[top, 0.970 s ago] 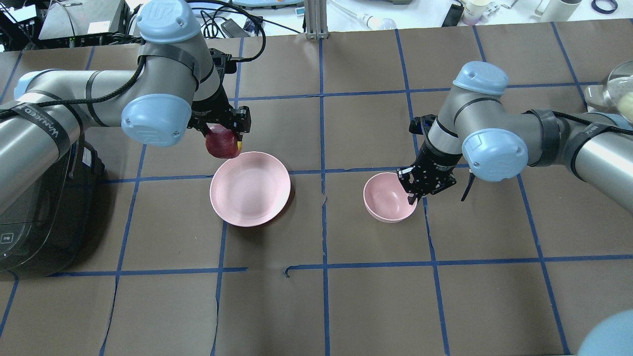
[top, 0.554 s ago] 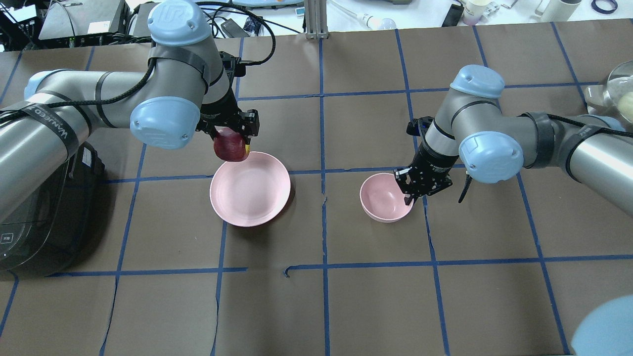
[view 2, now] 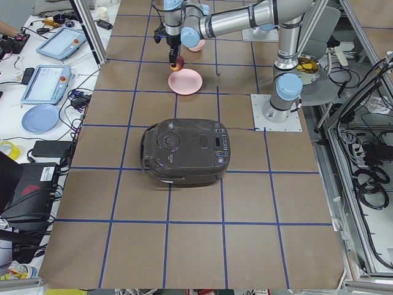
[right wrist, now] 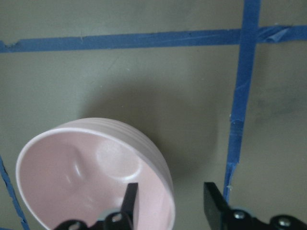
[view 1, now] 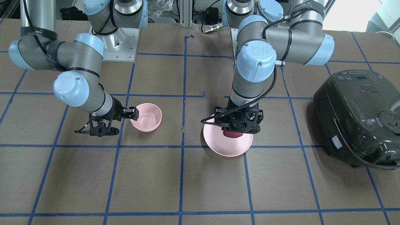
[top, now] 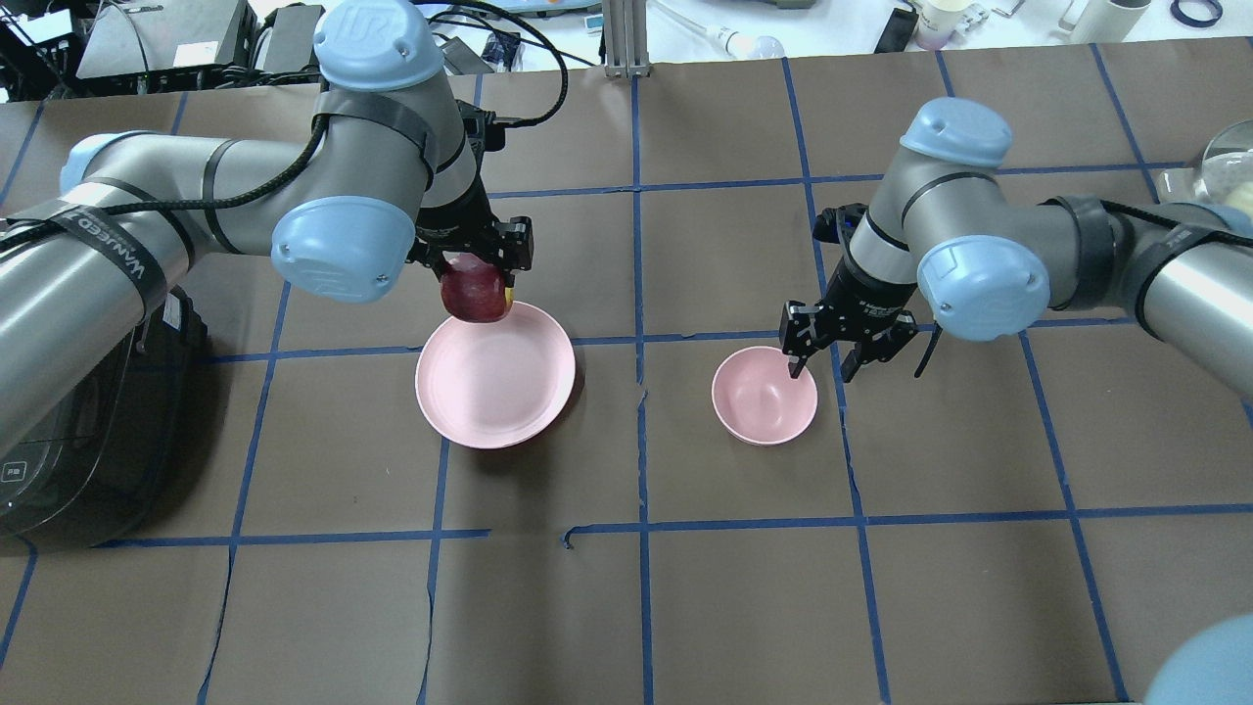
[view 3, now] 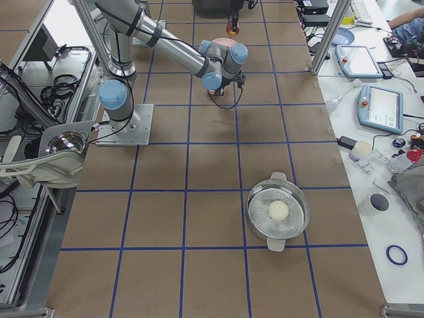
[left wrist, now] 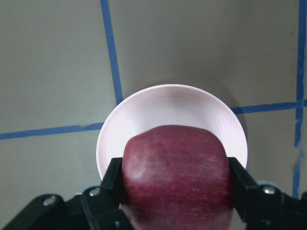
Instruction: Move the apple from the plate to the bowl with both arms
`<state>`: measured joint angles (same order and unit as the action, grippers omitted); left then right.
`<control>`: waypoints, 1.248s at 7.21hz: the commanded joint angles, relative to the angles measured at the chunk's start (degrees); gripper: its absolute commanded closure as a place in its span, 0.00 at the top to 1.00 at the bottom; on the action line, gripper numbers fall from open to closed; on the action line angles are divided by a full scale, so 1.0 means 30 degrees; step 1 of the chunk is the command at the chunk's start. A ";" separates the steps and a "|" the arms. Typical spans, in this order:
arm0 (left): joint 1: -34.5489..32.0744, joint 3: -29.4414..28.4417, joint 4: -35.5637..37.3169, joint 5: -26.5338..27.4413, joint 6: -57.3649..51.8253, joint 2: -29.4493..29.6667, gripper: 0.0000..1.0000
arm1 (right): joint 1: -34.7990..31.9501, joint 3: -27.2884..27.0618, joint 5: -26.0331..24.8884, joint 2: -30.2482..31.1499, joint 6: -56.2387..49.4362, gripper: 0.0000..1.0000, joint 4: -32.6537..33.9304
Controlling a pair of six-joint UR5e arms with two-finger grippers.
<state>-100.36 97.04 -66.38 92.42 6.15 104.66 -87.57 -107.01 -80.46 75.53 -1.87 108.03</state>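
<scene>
The dark red apple (top: 477, 297) is held in my left gripper (top: 477, 284), which is shut on it just above the far edge of the pale pink plate (top: 494, 387). The left wrist view shows the apple (left wrist: 176, 177) between both fingers with the plate (left wrist: 168, 105) below. The small pink bowl (top: 764, 397) sits on the table to the right. My right gripper (top: 824, 364) is open at the bowl's far right rim. In the right wrist view one finger (right wrist: 130, 196) is inside the bowl (right wrist: 72, 172) and the other outside.
A black rice cooker (top: 78, 421) stands at the table's left end, next to my left arm. A glass-lidded metal pot (view 3: 278, 211) sits far off on the right. The brown table cover carries a grid of blue tape lines (top: 641, 343).
My left gripper has carried the apple to the right, to the plate's far edge. My right gripper has opened and let go of the bowl's rim; the bowl now sits level.
</scene>
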 commanded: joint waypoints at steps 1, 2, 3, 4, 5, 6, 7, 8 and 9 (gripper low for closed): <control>-0.1987 -0.0092 0.0269 -0.0653 0.2831 0.0005 0.08 | 0.0506 0.4211 -0.1561 0.0516 0.0038 1.00 -0.4142; -0.2953 -0.0121 0.1112 -0.1355 0.4178 0.0150 0.09 | 0.1089 0.5627 -0.2208 0.0604 -0.0107 1.00 -0.5092; -0.4384 -0.0180 0.1353 -0.1362 0.5119 0.0239 0.09 | 0.2168 0.6337 -0.2214 0.1272 -0.0283 1.00 -0.5972; -0.5385 -0.0151 0.2283 -0.1391 0.7478 0.0617 0.09 | 0.3165 0.6489 -0.2215 0.2323 -0.1067 1.00 -0.6155; -0.6207 -0.0151 0.2902 -0.1392 0.8343 0.0939 0.09 | 0.3668 0.6549 -0.2824 0.3029 -0.2003 1.00 -0.6679; -0.6998 -0.0151 0.4735 -0.1421 0.8873 0.1552 0.10 | 0.3905 0.6636 -0.3990 0.3530 -0.2274 1.00 -0.6916; -0.7296 -0.0180 0.5769 -0.1421 0.9488 0.2312 0.11 | 0.4110 0.6637 -0.4089 0.4028 -0.2277 1.00 -0.8281; -0.7995 -0.0238 0.6127 -0.1276 0.9668 0.2900 0.11 | 0.4112 0.6637 -0.3915 0.4091 -0.2422 1.00 -0.8614; -0.8437 -0.0384 0.6189 -0.1129 1.0221 0.3312 0.11 | 0.4141 0.6637 -0.3914 0.4004 -0.3873 1.00 -0.8472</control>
<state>-123.80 96.28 -48.87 88.56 35.08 112.79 -75.34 -87.13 -92.18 87.42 -10.03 83.11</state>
